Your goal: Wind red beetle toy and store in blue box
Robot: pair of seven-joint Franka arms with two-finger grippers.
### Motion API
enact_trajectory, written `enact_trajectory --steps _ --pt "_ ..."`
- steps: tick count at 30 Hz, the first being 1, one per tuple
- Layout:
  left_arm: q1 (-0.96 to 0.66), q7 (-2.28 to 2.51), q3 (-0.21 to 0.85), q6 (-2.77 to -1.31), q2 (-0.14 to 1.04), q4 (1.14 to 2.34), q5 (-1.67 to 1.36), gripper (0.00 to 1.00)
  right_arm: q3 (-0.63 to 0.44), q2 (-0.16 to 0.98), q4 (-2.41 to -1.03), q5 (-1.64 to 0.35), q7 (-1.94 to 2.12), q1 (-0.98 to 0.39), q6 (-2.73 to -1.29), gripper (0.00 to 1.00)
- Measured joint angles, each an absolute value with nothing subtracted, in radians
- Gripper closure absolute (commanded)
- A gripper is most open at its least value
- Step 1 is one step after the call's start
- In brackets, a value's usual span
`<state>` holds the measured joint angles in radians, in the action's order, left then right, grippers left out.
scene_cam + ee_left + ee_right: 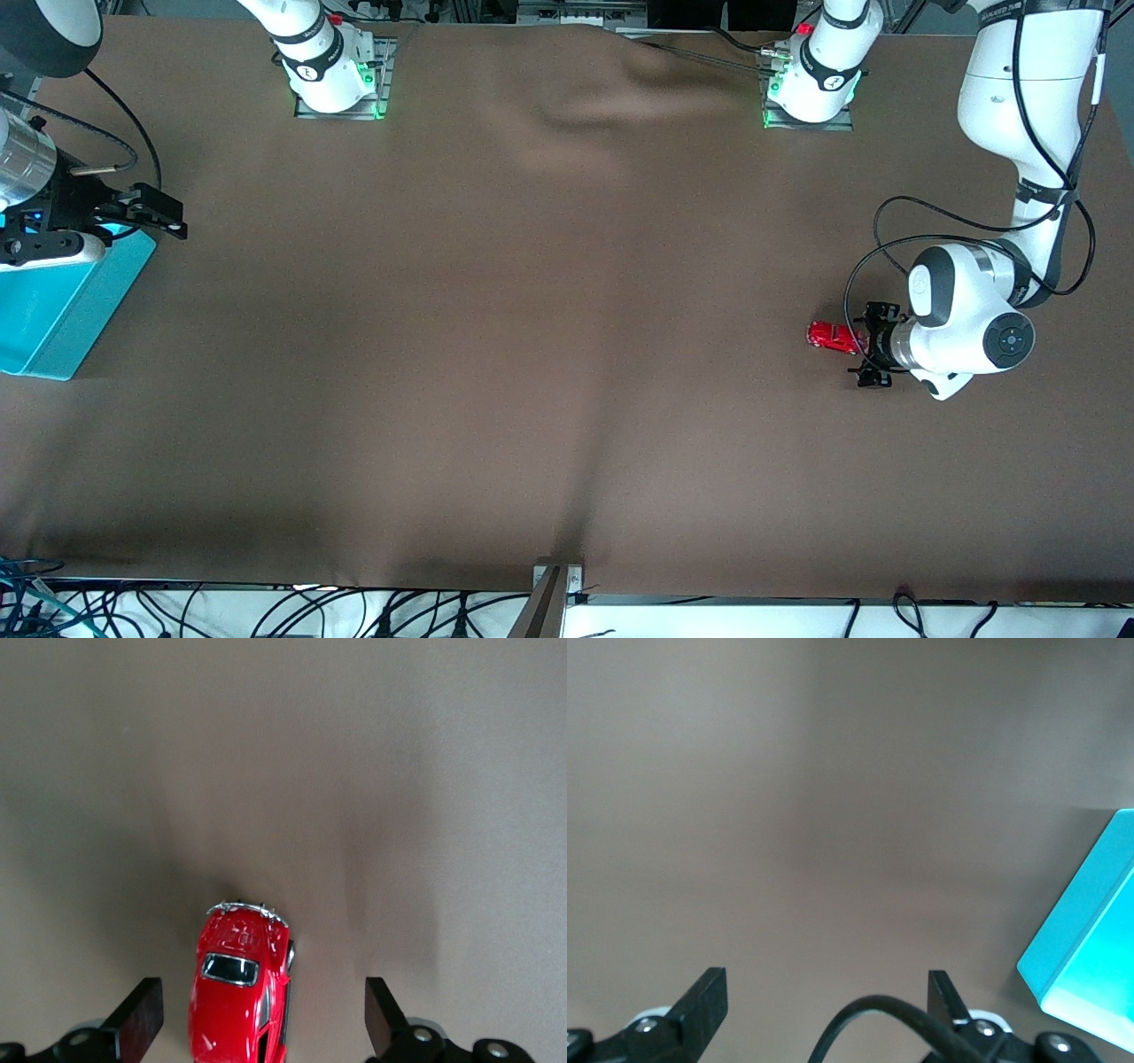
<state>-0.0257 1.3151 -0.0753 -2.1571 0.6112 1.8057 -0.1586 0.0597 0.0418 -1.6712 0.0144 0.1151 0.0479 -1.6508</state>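
the red beetle toy sat on the brown table toward the left arm's end, its wheels on the cloth and its body level. the left gripper was low at the toy, coming in sideways, with its jaws spread as wide as they go. in the left wrist view the red beetle toy lay between the two dark fingers, closer to one than the other, and neither finger touched it; nothing was gripped. the toy's dark windscreen and chrome bumper pointed away from the wrist

the blue box rested on the table at the right arm's end, well apart from the toy, with almost the whole width of the table between them. it lay at an angle to the table's edge, and part of it ran out of the front view. the right gripper hung over the corner of the box that lay farthest from the front camera, jaws fully spread and holding nothing. the right wrist view showed its fingers over bare cloth, one corner of the blue box beside them and a black cable looping across between them
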Motion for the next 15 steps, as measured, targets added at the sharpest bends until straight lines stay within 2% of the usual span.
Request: enact_trajectory --steps 11,13,15 --pt "-0.028 1.333 -0.065 -2.157 0.620 1.809 -0.167 0.02 0.060 0.042 -1.671 0.014 0.115 0.048 -1.651 0.00" --pt "-0.028 1.335 -0.060 -2.157 0.623 1.810 -0.167 0.09 0.060 0.042 -1.671 0.014 0.115 0.048 -1.651 0.00" --pt "-0.028 1.339 -0.058 -2.157 0.625 1.811 -0.167 0.26 0.060 0.042 -1.671 0.014 0.115 0.048 -1.651 0.00"
